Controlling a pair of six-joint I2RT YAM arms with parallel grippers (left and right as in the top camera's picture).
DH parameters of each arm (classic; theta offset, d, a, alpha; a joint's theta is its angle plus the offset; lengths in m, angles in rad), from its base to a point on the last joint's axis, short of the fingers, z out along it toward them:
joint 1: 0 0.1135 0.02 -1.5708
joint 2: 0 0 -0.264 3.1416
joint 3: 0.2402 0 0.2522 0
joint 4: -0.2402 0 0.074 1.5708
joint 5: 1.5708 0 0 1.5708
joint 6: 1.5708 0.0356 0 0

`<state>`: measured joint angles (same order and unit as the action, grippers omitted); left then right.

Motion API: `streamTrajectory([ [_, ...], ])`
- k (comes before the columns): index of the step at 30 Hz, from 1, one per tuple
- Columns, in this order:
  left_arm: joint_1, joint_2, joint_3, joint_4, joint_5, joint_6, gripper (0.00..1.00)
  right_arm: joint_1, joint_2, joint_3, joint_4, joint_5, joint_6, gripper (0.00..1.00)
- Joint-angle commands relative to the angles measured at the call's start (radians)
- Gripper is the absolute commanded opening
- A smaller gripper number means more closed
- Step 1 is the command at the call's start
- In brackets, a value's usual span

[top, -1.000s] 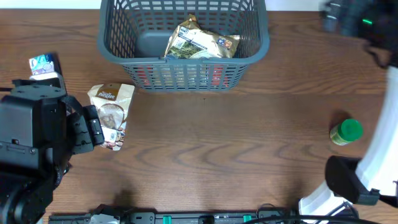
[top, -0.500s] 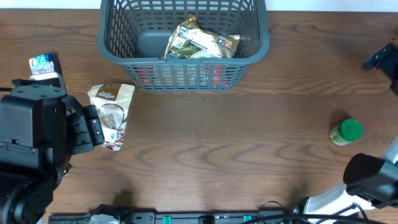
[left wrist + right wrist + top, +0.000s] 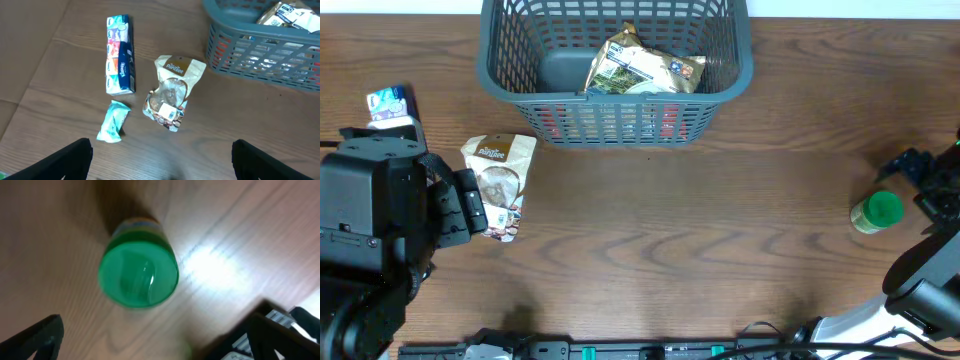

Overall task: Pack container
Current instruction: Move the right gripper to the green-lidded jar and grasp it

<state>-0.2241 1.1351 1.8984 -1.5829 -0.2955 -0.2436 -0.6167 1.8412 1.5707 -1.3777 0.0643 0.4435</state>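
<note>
Left of the container (image 3: 620,97), which sits at the table's far edge holding a foil bag (image 3: 642,65), lie a tissue pack (image 3: 120,55), a teal packet (image 3: 112,121) and a snack pouch (image 3: 172,92). The left gripper (image 3: 162,162) idles beside the pouch, fingers apart. Well right of the container, the right gripper (image 3: 155,342) hovers over a green-lidded jar (image 3: 139,275) with fingers spread, apparently lining up a grasp.

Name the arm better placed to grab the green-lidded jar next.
Right. The right gripper is open close above the green-lidded jar; the left gripper sits across the table by the snack pouch.
</note>
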Motion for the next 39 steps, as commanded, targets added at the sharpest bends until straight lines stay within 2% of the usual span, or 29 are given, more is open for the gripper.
streamTrajectory([
  [1, 0.005, 0.001, 0.000, -0.003, -0.013, -0.013, 0.89, -0.006, -0.003, -0.099, 0.060, 0.011, -0.004, 0.99],
  [13, 0.005, 0.001, 0.000, -0.009, -0.013, -0.013, 0.89, 0.010, -0.003, -0.428, 0.471, 0.006, -0.130, 0.99],
  [27, 0.005, 0.001, 0.000, -0.009, -0.012, -0.018, 0.89, 0.010, -0.003, -0.470, 0.597, -0.072, -0.172, 0.99],
  [30, 0.005, 0.001, 0.000, -0.009, -0.011, -0.018, 0.89, 0.010, -0.003, -0.470, 0.601, -0.072, -0.172, 0.94],
  [32, 0.005, 0.001, 0.000, -0.009, -0.012, -0.018, 0.89, 0.010, -0.003, -0.470, 0.603, -0.073, -0.172, 0.87],
  [35, 0.005, 0.001, 0.000, -0.009, -0.011, -0.018, 0.89, 0.010, -0.003, -0.470, 0.604, -0.072, -0.172, 0.70],
  [39, 0.005, 0.001, 0.000, -0.009, -0.012, -0.018, 0.89, 0.010, -0.003, -0.470, 0.604, -0.073, -0.172, 0.59],
])
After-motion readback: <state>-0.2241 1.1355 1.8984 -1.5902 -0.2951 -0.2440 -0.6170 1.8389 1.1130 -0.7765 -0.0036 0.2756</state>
